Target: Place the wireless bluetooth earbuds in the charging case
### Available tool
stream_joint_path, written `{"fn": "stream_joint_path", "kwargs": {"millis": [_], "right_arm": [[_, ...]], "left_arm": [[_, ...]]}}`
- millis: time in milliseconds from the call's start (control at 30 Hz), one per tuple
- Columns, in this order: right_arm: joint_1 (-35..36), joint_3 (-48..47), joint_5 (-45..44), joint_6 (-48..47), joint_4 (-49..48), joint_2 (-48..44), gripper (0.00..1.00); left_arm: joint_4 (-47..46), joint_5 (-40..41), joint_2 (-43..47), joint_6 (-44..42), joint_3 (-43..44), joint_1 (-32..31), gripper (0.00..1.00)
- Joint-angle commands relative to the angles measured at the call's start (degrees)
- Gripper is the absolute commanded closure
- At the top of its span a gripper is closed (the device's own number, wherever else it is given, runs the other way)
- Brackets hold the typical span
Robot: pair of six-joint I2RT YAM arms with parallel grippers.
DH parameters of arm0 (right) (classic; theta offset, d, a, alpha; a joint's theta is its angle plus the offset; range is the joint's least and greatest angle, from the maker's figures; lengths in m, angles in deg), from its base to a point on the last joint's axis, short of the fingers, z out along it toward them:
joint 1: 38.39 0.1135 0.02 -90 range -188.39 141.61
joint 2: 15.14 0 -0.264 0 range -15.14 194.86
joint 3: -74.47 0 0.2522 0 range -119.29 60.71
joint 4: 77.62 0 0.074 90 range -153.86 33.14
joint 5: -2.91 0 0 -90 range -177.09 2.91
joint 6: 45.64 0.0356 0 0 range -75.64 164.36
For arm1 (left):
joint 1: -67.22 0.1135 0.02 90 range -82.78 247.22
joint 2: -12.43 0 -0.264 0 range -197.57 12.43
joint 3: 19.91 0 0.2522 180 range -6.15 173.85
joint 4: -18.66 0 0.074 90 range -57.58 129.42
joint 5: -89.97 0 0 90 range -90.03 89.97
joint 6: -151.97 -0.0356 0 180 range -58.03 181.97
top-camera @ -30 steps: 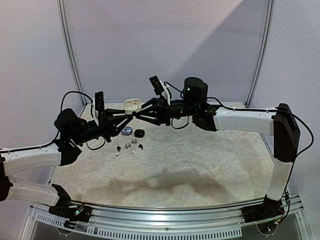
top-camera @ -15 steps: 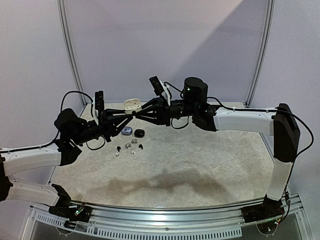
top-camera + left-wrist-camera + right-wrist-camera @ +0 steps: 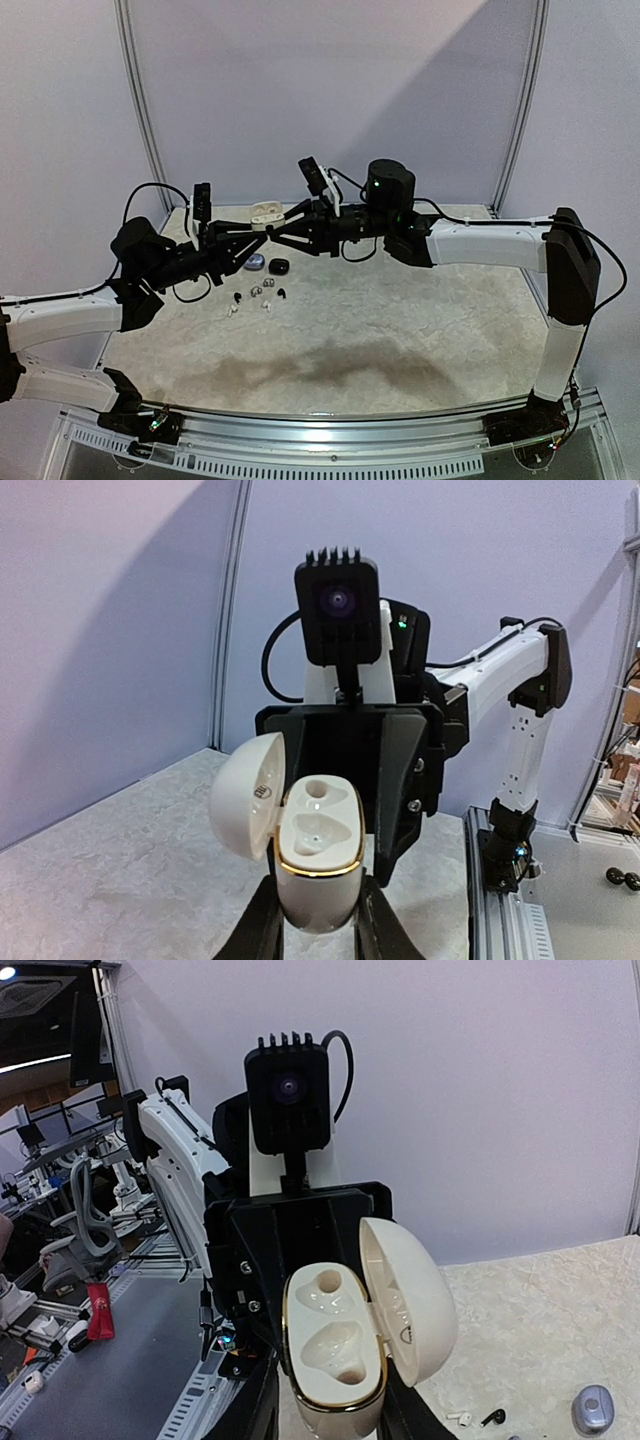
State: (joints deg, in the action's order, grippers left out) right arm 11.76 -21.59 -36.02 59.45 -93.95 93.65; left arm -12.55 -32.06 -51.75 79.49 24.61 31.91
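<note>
The white charging case [image 3: 265, 211] with a gold rim hangs above the table's far side, lid swung open and both sockets empty. My left gripper [image 3: 257, 226] is shut on its lower body [image 3: 318, 880], one finger [image 3: 258, 930] on each side. My right gripper [image 3: 279, 223] faces it from the other side. Its fingers [image 3: 400, 1410] flank the same case [image 3: 335, 1360], but I cannot make out whether they press on it. Several tiny earbuds [image 3: 256, 294], white, greyish and black, lie on the table below. A white one [image 3: 458, 1418] and a black one [image 3: 492, 1417] show in the right wrist view.
A bluish-grey closed case [image 3: 254, 262] and a black case [image 3: 278, 266] lie just behind the loose earbuds; the bluish one [image 3: 592, 1409] also shows in the right wrist view. The marbled tabletop [image 3: 400, 320] ends at the metal rail [image 3: 330, 425] near the arm bases.
Both wrists have hardly moved. The open case stays between the two grippers. The earbuds and cases on the table have not moved.
</note>
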Motion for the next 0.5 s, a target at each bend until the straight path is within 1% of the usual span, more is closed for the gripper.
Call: {"fn": "stream_joint_path", "kwargs": {"millis": [0, 100, 233, 433, 467], "right_arm": [[0.56, 0.65, -0.8, -0.06, -1.2, -1.96, 0.68], [0.56, 0.49, -0.52, 0.02, -1.24, -1.92, 0.76], [0.56, 0.45, 0.16, 0.28, -1.72, -1.74, 0.92], [0.55, 1.71, -0.02, -0.01, -3.26, -2.13, 1.0], [0.56, 2.09, -0.24, -0.5, -3.69, -2.38, 1.0]], "left_arm": [[0.95, 0.59, 0.11, 0.33, 0.17, -0.86, 1.0], [0.96, 0.57, 0.09, 0.3, 0.09, -0.9, 1.0], [1.04, 0.38, 0.09, 0.07, -0.08, -0.9, 1.0], [1.64, 1.06, 0.46, -1.73, -0.33, -0.9, 1.0], [1.97, 1.63, 0.65, -2.46, -0.41, -0.95, 0.95]]}}
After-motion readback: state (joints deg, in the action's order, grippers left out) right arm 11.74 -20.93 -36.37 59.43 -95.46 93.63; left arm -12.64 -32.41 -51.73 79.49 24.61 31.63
